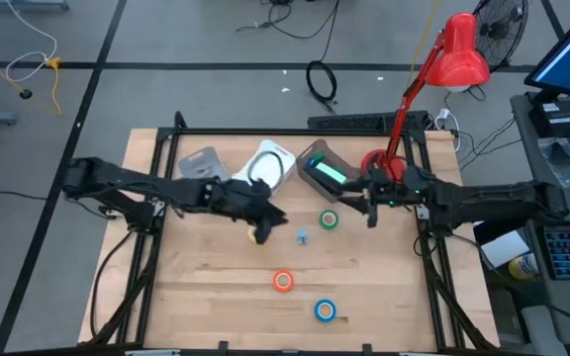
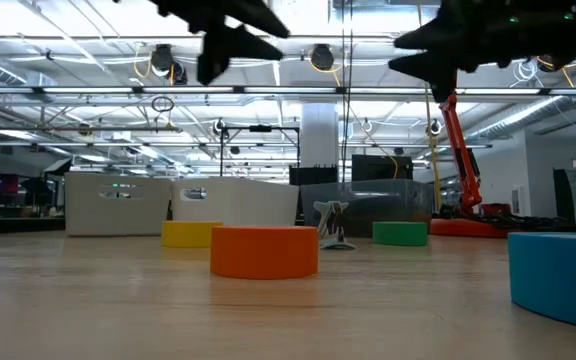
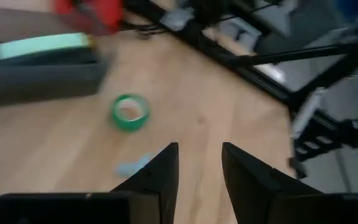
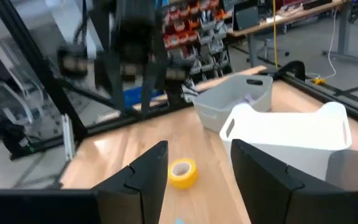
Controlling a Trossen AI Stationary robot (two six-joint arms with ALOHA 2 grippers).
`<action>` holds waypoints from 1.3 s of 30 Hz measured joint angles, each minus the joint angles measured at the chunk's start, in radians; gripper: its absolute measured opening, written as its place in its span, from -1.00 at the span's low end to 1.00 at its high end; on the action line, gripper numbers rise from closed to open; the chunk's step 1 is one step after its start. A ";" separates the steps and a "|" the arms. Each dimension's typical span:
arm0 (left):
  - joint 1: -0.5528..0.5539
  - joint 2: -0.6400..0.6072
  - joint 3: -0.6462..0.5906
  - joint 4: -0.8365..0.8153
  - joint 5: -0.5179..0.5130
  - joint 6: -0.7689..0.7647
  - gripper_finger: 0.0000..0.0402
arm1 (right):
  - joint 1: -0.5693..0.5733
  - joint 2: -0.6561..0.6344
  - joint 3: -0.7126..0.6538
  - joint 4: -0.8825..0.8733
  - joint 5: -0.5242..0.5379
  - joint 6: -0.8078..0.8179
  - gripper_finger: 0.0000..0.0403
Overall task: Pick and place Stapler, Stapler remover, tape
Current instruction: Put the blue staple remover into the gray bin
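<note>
Resting on wooden table (image 1: 216,287); industrial room behind.

We hold both arms raised above the table: left gripper (image 1: 265,220) and right gripper (image 1: 372,208), jaws parted, empty.

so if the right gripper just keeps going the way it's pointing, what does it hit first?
Probably the left gripper, if anything: the yellow tape roll lies on the table well below the path of the right gripper, whose fingers stand open and empty. The white bin sits off to one side. Depth is hard to judge.
</note>
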 joint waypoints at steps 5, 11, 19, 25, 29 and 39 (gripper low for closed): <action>-0.025 0.152 0.096 -0.011 0.034 0.034 -0.46 | 0.000 -0.123 -0.099 0.017 0.001 0.048 -0.17; -0.026 0.344 0.375 -0.296 0.043 0.024 -0.51 | 0.000 -0.206 -0.186 0.099 0.000 0.091 -0.17; 0.012 0.496 0.594 -0.532 0.100 -0.135 -0.52 | 0.000 -0.249 -0.213 0.125 -0.051 0.101 -0.17; 0.000 0.521 0.596 -0.590 0.081 0.203 -0.52 | 0.000 -0.259 -0.213 0.131 -0.082 0.100 -0.17; -0.024 0.524 0.596 -0.645 -0.032 0.407 -0.52 | 0.000 -0.260 -0.213 0.131 -0.096 0.099 -0.17; -0.075 0.626 0.596 -0.653 -0.123 0.519 -0.52 | 0.000 -0.261 -0.213 0.131 -0.104 0.100 -0.17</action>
